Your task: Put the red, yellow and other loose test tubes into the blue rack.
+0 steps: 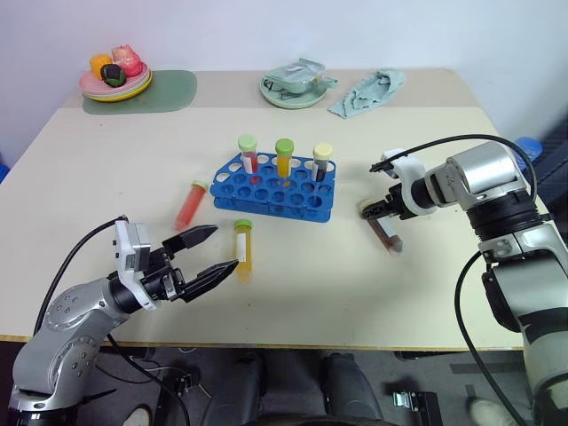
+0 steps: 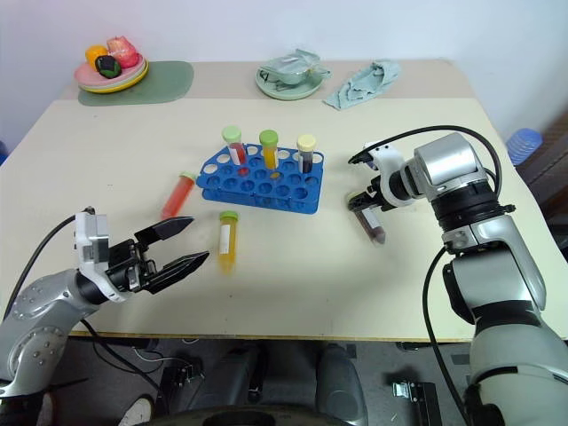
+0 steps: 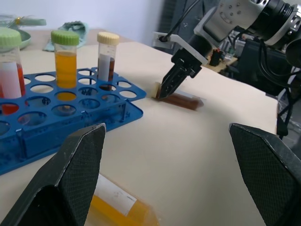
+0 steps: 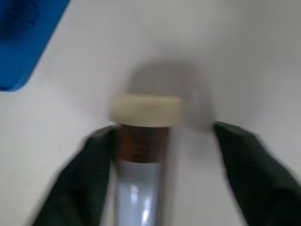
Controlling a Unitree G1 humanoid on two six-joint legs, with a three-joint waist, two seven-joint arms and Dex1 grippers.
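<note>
The blue rack (image 1: pixel 275 211) stands mid-table with three capped tubes upright in its back row: red, orange-yellow and dark brown. A red tube (image 1: pixel 190 206) lies left of the rack. A yellow tube (image 1: pixel 242 251) lies in front of it. A brown tube (image 1: pixel 388 233) with a cream cap lies right of the rack. My right gripper (image 1: pixel 383 211) points down over its cap end, open, with its fingers (image 4: pixel 94 179) straddling the brown tube (image 4: pixel 141 155); one finger is close against it, the other stands apart. My left gripper (image 1: pixel 222 248) hovers open just left of the yellow tube, holding nothing.
At the back left, a plate of toy fruit (image 1: pixel 115 82) sits on a green mat (image 1: pixel 173 90). At the back, a pale green dish (image 1: pixel 293 89) and a crumpled cloth (image 1: pixel 368 91) lie. The table's front edge runs just below my left gripper.
</note>
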